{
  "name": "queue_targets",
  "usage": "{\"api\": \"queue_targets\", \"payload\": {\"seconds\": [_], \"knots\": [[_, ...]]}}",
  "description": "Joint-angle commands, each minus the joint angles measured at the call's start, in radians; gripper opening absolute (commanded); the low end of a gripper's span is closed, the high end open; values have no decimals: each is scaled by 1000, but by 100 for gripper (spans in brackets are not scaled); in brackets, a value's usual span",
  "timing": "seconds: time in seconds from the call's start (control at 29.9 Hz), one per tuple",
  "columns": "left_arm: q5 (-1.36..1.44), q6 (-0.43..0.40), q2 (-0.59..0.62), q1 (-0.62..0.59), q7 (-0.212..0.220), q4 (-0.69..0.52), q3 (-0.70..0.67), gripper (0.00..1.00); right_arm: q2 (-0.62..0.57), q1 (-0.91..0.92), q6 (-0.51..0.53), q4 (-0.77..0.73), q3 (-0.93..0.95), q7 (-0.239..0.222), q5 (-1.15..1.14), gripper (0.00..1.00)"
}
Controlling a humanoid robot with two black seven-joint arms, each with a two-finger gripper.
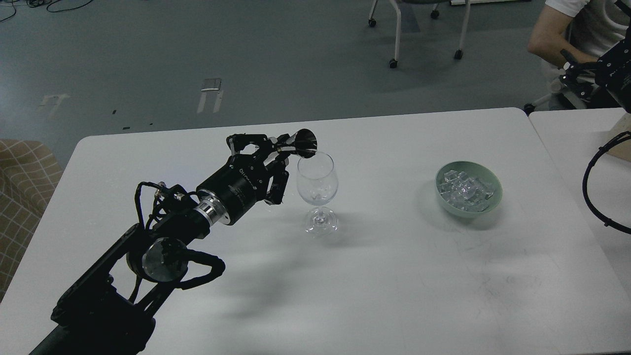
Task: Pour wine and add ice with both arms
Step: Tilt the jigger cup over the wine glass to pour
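A clear wine glass (317, 190) stands upright on the white table (394, 276). My left gripper (268, 158) is shut on a small shiny metal measuring cup (303, 143), tipped with its mouth over the glass's left rim. A little clear wine may lie in the glass's bowl; I cannot tell. A pale green bowl (485, 203) to the right holds a heap of clear ice cubes (463, 188). My right gripper (577, 76) is raised at the far right edge, well off the table; its fingers cannot be told apart.
A second white table (581, 143) adjoins on the right. A seated person (577, 29) is at the top right behind my right arm. A chair (419, 29) stands on the grey floor beyond. A checked seat (24, 182) is at the left.
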Motion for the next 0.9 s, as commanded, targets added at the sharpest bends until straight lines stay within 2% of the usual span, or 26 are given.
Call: {"api": "queue_targets", "payload": {"seconds": [0.0, 0.87], "knots": [[21, -5, -1, 0, 3, 1, 0, 0, 0, 0, 0, 2, -1, 0, 0, 100], [93, -8, 43, -65, 14, 7, 1, 0, -9, 1, 3, 5, 0, -2, 0, 100]]}}
